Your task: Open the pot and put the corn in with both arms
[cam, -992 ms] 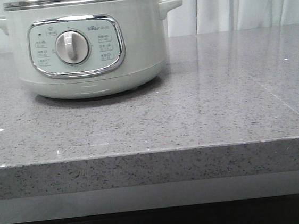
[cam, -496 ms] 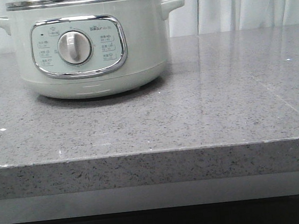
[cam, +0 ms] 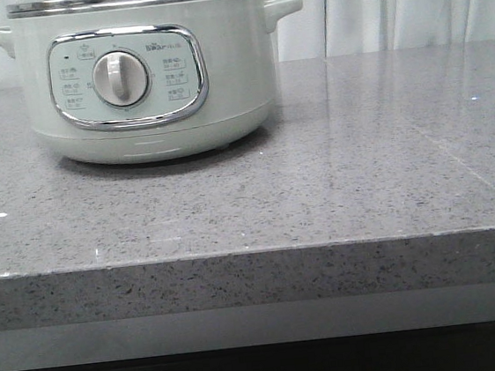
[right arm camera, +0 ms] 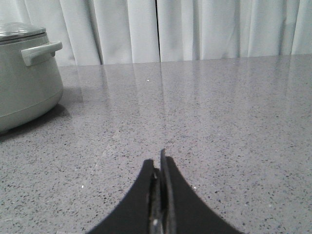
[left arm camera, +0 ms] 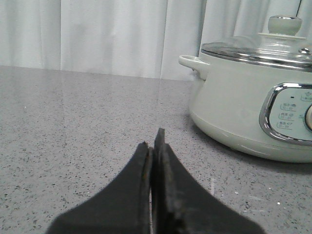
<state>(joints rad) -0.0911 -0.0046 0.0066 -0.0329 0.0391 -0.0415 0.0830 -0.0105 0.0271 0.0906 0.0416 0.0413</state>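
The pale mint-green pot (cam: 148,81) stands at the back left of the grey counter, its dial facing me. Its glass lid (left arm camera: 265,48) with a knob (left arm camera: 284,24) sits on it in the left wrist view. The pot also shows in the right wrist view (right arm camera: 24,83). The corn is not in any view. My left gripper (left arm camera: 152,141) is shut and empty, low over the counter to the left of the pot. My right gripper (right arm camera: 157,163) is shut and empty, to the right of the pot. Neither gripper shows in the front view.
The speckled grey counter (cam: 337,194) runs to a front edge (cam: 257,277) near me. White curtains (cam: 414,0) hang behind it.
The front view shook slightly right and back; the pot has not visibly moved on the counter.
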